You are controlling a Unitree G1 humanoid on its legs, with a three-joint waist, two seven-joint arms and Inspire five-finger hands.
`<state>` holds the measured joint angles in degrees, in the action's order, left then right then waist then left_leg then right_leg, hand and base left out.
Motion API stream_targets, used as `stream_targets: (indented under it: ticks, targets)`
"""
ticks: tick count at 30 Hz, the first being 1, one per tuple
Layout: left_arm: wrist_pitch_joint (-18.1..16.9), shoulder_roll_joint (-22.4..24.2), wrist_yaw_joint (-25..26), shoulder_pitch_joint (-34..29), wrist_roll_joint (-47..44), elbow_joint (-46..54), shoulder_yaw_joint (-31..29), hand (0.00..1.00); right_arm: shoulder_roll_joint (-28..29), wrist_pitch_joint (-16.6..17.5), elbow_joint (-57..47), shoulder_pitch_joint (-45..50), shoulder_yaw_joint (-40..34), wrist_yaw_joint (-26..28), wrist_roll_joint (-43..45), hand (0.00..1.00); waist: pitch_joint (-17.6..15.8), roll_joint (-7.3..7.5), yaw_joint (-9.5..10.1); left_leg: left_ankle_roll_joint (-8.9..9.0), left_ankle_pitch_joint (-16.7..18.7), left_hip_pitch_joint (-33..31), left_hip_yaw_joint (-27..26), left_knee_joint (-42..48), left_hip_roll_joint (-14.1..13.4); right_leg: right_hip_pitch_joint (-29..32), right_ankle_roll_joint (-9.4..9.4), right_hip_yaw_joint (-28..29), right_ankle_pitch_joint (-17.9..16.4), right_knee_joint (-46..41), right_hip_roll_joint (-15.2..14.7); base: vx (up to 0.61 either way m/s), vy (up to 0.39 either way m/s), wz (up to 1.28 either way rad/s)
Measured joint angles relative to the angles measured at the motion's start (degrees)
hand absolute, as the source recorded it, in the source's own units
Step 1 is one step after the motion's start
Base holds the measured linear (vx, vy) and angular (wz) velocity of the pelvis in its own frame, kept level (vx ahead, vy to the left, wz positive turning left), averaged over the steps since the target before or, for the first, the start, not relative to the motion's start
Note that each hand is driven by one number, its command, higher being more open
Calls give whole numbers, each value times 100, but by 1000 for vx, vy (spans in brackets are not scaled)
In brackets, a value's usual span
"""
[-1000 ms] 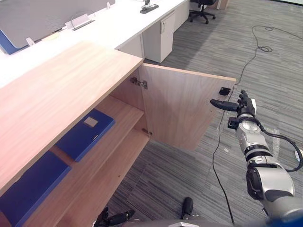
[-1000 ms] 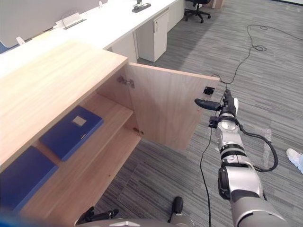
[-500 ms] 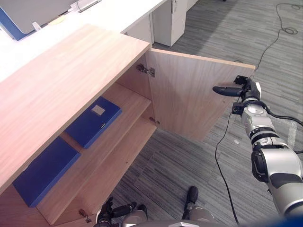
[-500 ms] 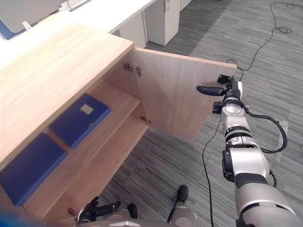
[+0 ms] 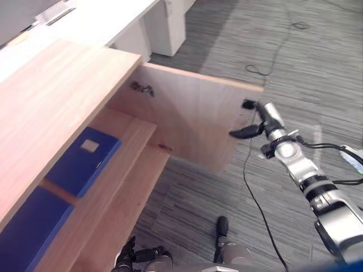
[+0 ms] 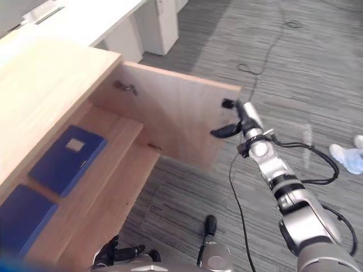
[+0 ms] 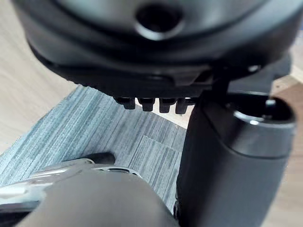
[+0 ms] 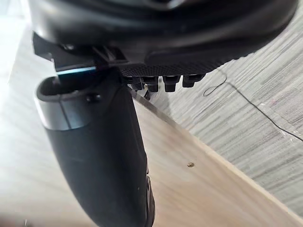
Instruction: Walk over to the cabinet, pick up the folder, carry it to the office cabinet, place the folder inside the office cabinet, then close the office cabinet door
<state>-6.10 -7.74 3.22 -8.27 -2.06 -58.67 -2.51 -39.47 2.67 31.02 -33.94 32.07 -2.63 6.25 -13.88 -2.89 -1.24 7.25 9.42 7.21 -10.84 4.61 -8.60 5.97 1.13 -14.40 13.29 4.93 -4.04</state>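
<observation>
closest to you, low in the head views, the left hand (image 5: pixel 139 255) hangs over the grey carpet (image 5: pixel 193 198) with its fingers loose and nothing in them; its wrist view shows carpet and a strip of wood past the fingers. to your left the office cabinet (image 5: pixel 51 90) stands open, and you can count 2 blue folders lying flat on its upper shelf (image 5: pixel 133 127), 1 beside the other and apart. the nearer folder (image 5: pixel 28 235) is plain blue. the farther folder (image 5: pixel 82 158) carries 1 pale label on its cover. neither hand holds a folder. below them runs 1 lower shelf (image 5: pixel 122 198), bare wood. the door (image 5: pixel 195 116) is swung wide out from the cabinet, its inner face turned toward you, hung on 2 hinges: an upper hinge (image 5: pixel 142 88) and a lower hinge (image 5: pixel 165 148). the right hand (image 5: pixel 265 122) is at the door's free edge near the top corner, uncurled, its thumb (image 5: pixel 243 132) stretched straight over the inner face; you cannot tell from these views whether the thumb touches the wood. past that arm, 2 pale shoes (image 6: pixel 347 160) of a person rest on the carpet. farthest off, 1 white desk (image 5: pixel 96 20) runs behind the cabinet with 1 white pedestal (image 5: pixel 167 25) under it.
</observation>
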Motion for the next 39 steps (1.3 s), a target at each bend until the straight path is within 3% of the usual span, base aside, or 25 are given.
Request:
stream_targets:
  ticks: [4,7,10,12,18,20,22,23,24,25,26,27,28,29,30,31,32,34,35,38,39]
  targets:
    - [2,-114,-72,266,303,-208,-80,100,-690,109,-1407,132,1977,1228,-291,100,125,169,-29,73,55,-63,-140,144,-248,113,-162,147,10,-1,275,-46,-38,-30]
    - [-3,-72,-105,402,505,-277,-115,100,-505,396,-2124,245,2756,2034,-454,100,318,159,91,74,53,-155,-113,168,-353,195,-251,143,17,-3,400,-24,-61,-5]
    - [5,2,-126,535,522,-345,-120,100,-187,727,-2313,333,3276,2824,-762,100,381,112,266,73,47,-167,-91,173,-349,193,-271,123,29,-4,411,-13,-26,4]
    - [15,1,-126,527,586,-347,-237,100,-59,807,-2335,592,3601,3237,-1072,100,433,174,386,72,48,-189,-74,186,-325,194,-289,109,60,-4,377,-14,44,5]
    - [136,-72,-124,445,644,-423,-584,100,-87,734,-2023,998,3377,3451,-1628,100,605,454,409,28,21,-226,116,207,-143,126,-251,-25,106,-16,139,-26,76,14]
    - [135,-44,-130,475,682,-437,-634,100,-26,718,-1883,1237,3148,3449,-1753,100,600,437,442,-50,-18,-285,368,229,-53,200,-183,-239,-123,-413,-68,-27,112,66]
    - [146,-1,-125,500,711,-457,-706,100,141,704,-1617,1660,2713,3340,-1901,100,583,413,423,-121,-63,-335,908,306,123,373,-61,-609,-746,-1502,-503,-39,132,144]
    - [152,33,-108,496,705,-456,-742,100,427,679,-1297,1972,2331,3220,-2128,100,598,436,438,-179,-64,-360,1378,381,313,391,4,-808,-1169,-2221,-906,-26,86,175]
    - [168,28,-90,498,703,-457,-742,100,614,657,-1098,2151,2098,3118,-2283,100,610,445,439,-231,-45,-403,1657,436,417,405,-12,-743,-1344,-2526,-1068,-51,36,228]
    - [169,24,-45,507,646,-445,-740,100,1122,593,-550,2428,1577,2828,-2589,100,619,484,425,-263,-41,-533,2265,572,604,407,-113,-130,-1559,-2884,-1181,-64,-65,230]
    - [164,11,-14,508,600,-411,-745,100,1575,525,-25,2538,1160,2636,-2755,100,659,514,414,-259,-39,-711,2743,655,718,385,-172,481,-1751,-2952,-1143,-70,-160,297]
    - [188,-41,30,517,463,-352,-746,100,2184,436,720,2574,503,2331,-2959,100,705,592,413,-267,-49,-1019,3369,757,947,321,-197,1426,-2324,-2809,-939,-17,-253,291]
    - [215,-30,67,531,350,-324,-748,100,2693,322,1434,2534,-276,1979,-3099,100,706,525,432,-262,-52,-1244,4001,829,1063,220,57,1980,-2533,-2780,-536,36,-277,265]
    - [246,-15,90,520,287,-296,-743,100,2877,245,1726,2532,-710,1733,-3091,100,694,467,422,-245,-62,-1326,4356,868,1098,128,-5,2296,-2632,-2772,-282,94,-339,242]
    - [284,-17,149,413,232,-241,-747,100,3176,132,2254,2538,-1496,1269,-3058,100,651,304,443,-148,-156,-1420,4890,860,1131,47,7,3021,-2756,-2840,135,87,-255,229]
    - [326,-46,203,340,206,-239,-834,100,3347,10,2592,2553,-1901,811,-2832,100,620,263,443,20,-274,-1518,5319,819,1180,17,257,3663,-2935,-2977,359,73,-237,215]
    - [351,-74,227,301,201,-230,-941,100,3387,-50,2688,2597,-1978,652,-2736,100,612,290,450,69,-306,-1529,5480,755,1200,-11,431,3654,-3078,-3046,374,18,-128,179]
    - [411,-21,334,173,132,-216,-1319,100,3408,-176,2942,2792,-1973,391,-2390,100,621,263,609,-22,-400,-1479,5726,469,1034,-49,236,3146,-3206,-3190,432,-22,-194,127]
    - [421,51,373,113,124,-196,-1492,100,3446,-228,3060,3027,-1974,299,-2262,100,630,277,628,-180,-510,-1517,5725,335,926,-162,123,2730,-3268,-3163,427,-25,-235,129]
    - [428,528,379,21,-91,121,-1745,100,3465,-376,3109,3232,-2345,125,-1956,100,681,304,669,-67,-701,-1974,5502,585,890,-273,-46,1786,-3360,-3082,389,18,-157,149]
    - [437,533,309,28,-245,216,-1825,100,3493,-378,3112,3271,-2409,76,-1941,100,674,361,707,-148,-751,-2148,5210,741,887,-330,-81,1520,-3373,-3032,333,13,-39,154]
